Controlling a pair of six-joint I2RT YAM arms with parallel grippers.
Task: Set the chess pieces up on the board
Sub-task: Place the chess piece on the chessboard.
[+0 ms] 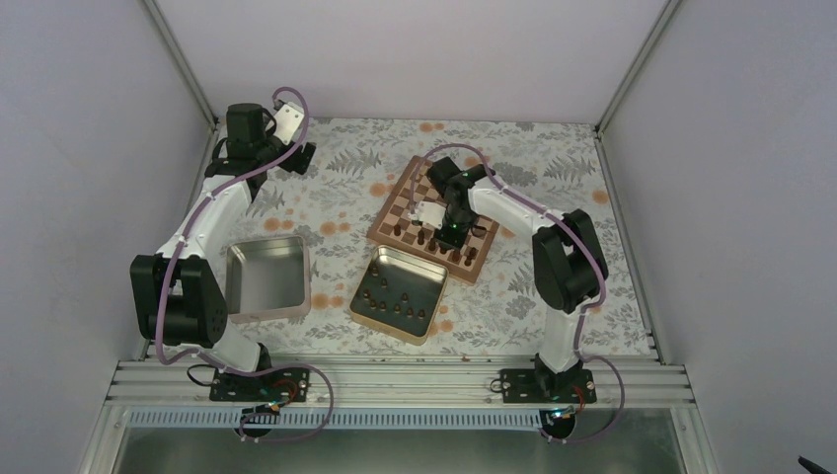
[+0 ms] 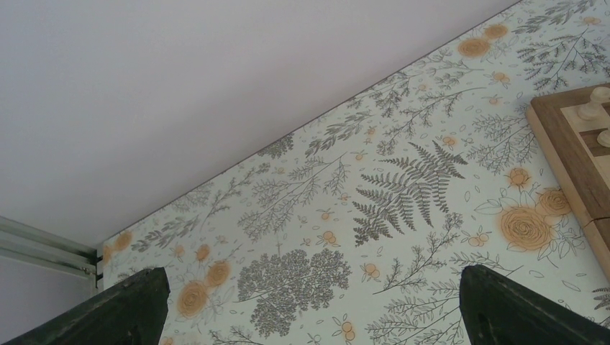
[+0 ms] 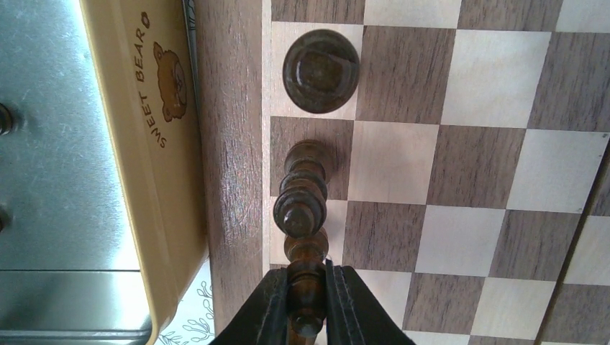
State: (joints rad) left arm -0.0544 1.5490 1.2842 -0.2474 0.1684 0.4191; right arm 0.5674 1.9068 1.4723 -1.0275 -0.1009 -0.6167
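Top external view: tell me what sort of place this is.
Probably a robot test cell in a lab, not a home: plain white panels on aluminium framing box in a floral-covered table, and the left arm and right arm are bolted to its near edge.

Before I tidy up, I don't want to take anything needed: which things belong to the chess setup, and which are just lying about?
Part of the job:
the board; pale chessmen at its edge; dark chess pieces in the gold tin; another dark piece, clamped in the right gripper.

Just lying about:
the empty tin; the left gripper, open over the cloth.
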